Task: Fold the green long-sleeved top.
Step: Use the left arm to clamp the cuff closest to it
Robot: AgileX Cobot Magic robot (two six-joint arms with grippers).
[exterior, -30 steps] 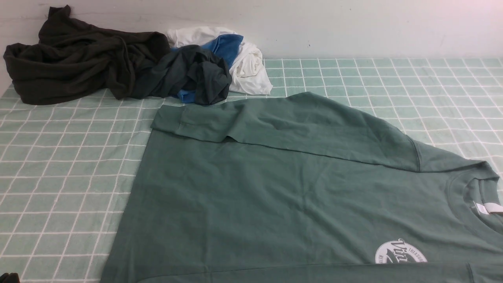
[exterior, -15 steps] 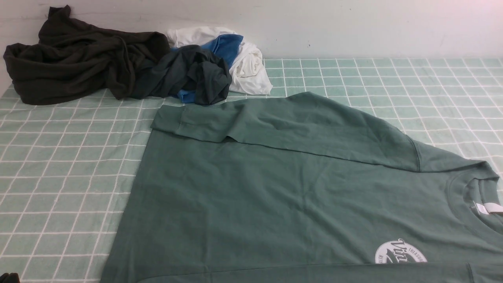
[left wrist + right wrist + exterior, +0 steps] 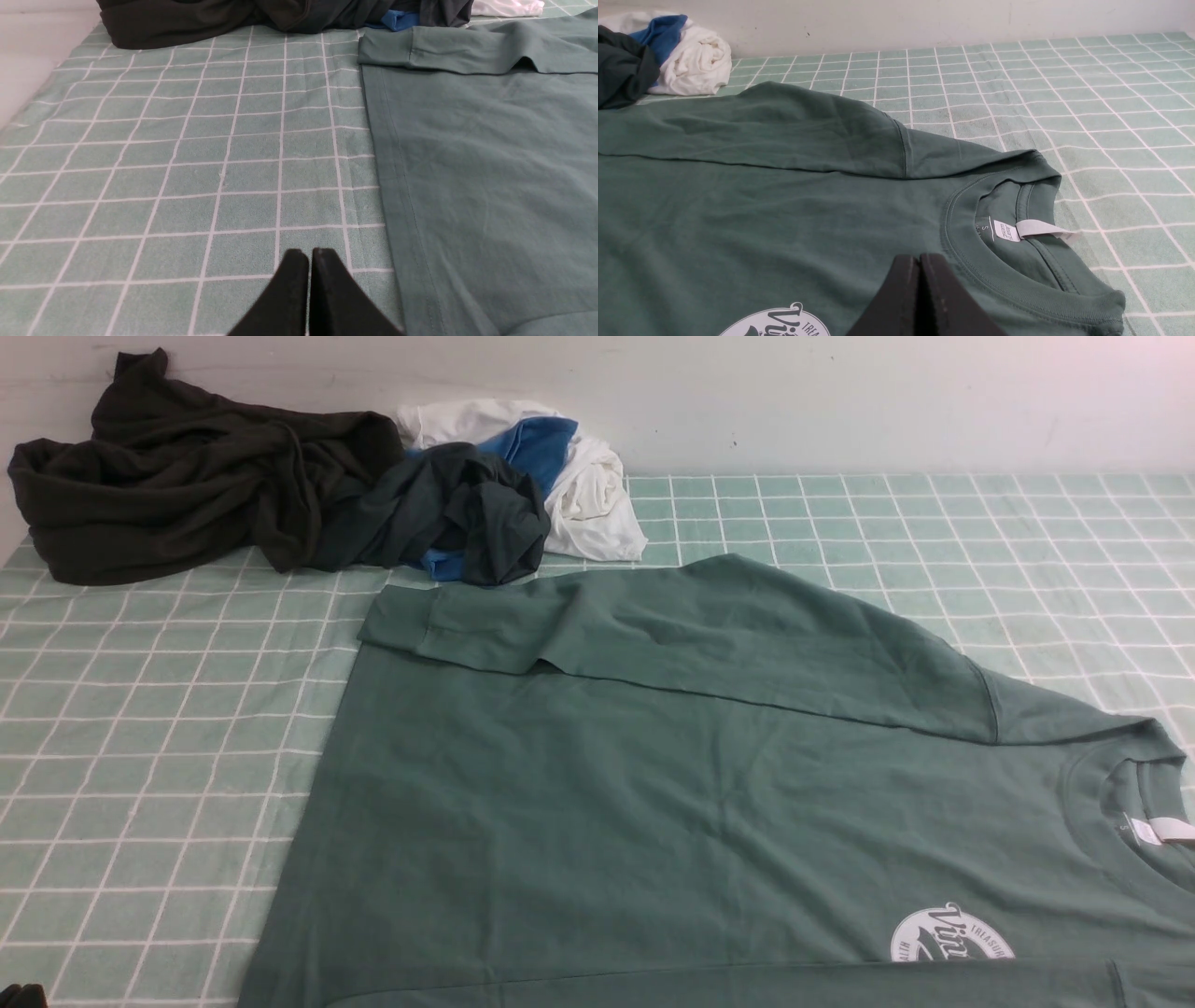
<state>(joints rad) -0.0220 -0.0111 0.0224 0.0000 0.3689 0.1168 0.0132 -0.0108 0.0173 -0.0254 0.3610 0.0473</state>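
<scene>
Lying flat on the desk [image 3: 140,756], the green top [image 3: 653,784] fills the lower right of the front view, one sleeve [image 3: 672,635] folded across it. Left gripper [image 3: 309,254] and right gripper [image 3: 920,259] are both pressed together, empty.

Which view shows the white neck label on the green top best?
The right wrist view: the label sits close and sharp inside the collar. The front view shows it small, at the right edge. The left wrist view shows only the top's hem and a cuff, no label.
</scene>
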